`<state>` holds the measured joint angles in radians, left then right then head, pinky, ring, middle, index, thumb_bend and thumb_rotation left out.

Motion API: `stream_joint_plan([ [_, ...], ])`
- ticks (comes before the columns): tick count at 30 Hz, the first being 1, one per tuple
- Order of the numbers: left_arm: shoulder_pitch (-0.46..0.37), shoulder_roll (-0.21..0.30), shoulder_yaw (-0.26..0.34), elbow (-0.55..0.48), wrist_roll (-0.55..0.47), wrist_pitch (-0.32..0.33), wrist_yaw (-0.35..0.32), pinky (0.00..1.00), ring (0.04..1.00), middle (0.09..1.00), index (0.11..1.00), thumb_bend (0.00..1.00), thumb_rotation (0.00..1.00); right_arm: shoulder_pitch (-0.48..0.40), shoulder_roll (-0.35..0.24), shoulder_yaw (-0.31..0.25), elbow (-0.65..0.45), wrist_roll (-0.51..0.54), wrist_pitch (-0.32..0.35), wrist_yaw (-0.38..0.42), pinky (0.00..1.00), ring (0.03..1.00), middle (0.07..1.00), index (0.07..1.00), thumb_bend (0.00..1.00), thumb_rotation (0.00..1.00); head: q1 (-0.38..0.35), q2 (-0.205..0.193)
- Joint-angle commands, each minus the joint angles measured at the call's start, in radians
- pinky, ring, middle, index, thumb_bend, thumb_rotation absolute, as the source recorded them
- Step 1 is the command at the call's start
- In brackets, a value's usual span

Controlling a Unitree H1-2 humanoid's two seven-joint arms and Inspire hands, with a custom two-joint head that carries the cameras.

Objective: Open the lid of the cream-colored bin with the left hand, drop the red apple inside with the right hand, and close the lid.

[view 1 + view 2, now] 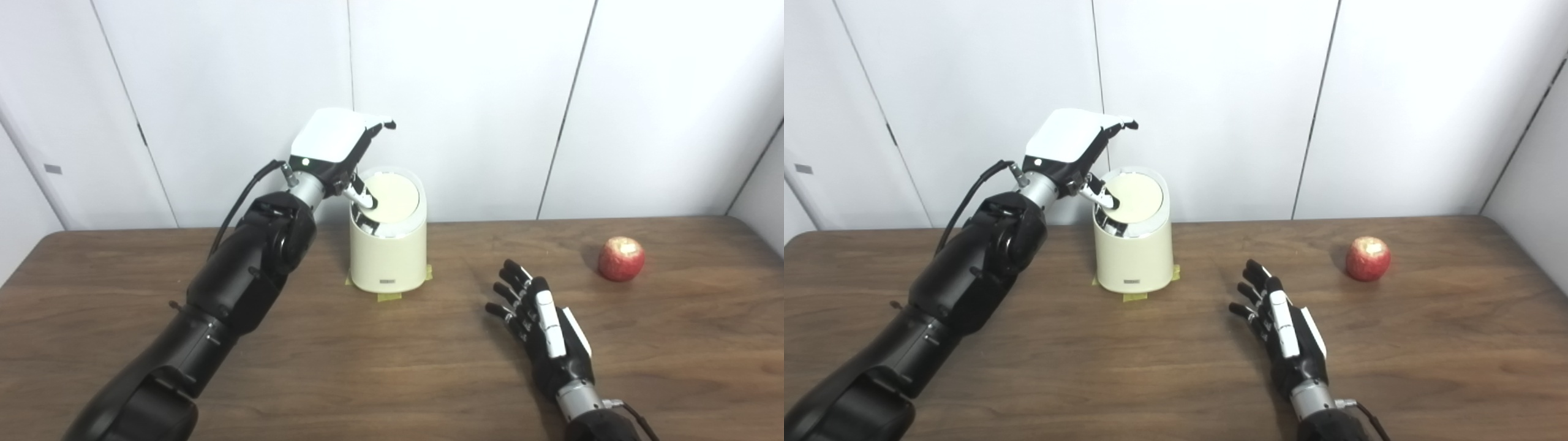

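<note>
The cream-colored bin [388, 257] stands near the table's far edge, left of centre. Its round lid [395, 199] is tilted, with the near-left edge dipped and a dark gap showing there. My left hand [335, 147] hovers at the bin's upper left, one digit pressing down on the lid's near-left rim while the other fingers stretch out above. The red apple [621, 258] sits on the table at the far right. My right hand [542, 318] hovers open above the table, left of and nearer than the apple, holding nothing.
The brown wooden table [392, 367] spans the view. Yellow tape tabs [389, 296] mark the bin's base. White wall panels rise just behind the bin and the table's back edge.
</note>
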<state>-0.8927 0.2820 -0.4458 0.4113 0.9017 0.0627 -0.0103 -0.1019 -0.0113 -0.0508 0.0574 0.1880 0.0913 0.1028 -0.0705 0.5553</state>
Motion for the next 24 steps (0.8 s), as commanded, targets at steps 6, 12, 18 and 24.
stream_joint_plan([
  [6,-0.038,0.012,0.014,-0.014,0.009,-0.021,0.039,0.8,0.864,0.858,0.844,0.9,0.04,0.053,0.026,0.02,0.056,0.001,0.048,-0.004,0.78,0.911,0.932,0.893,0.56,0.92,-0.007,-0.003],
  [12,-0.026,0.002,0.01,-0.005,0.01,-0.03,0.036,0.79,0.846,0.85,0.846,0.88,0.11,0.054,0.022,0.023,0.061,0.002,0.038,0.006,0.78,0.915,0.936,0.9,0.56,0.92,-0.008,0.001],
  [18,-0.024,-0.002,0.015,-0.004,0.007,-0.037,0.04,0.79,0.842,0.846,0.843,0.86,0.17,0.054,0.019,0.028,0.055,-0.009,0.049,-0.001,0.79,0.917,0.937,0.9,0.56,0.93,-0.011,0.003],
  [24,-0.026,-0.008,0.019,-0.004,0.002,-0.039,0.044,0.8,0.842,0.842,0.842,0.82,0.23,0.052,0.021,0.024,0.058,-0.005,0.053,-0.002,0.79,0.915,0.937,0.897,0.57,0.91,-0.012,0.002],
])
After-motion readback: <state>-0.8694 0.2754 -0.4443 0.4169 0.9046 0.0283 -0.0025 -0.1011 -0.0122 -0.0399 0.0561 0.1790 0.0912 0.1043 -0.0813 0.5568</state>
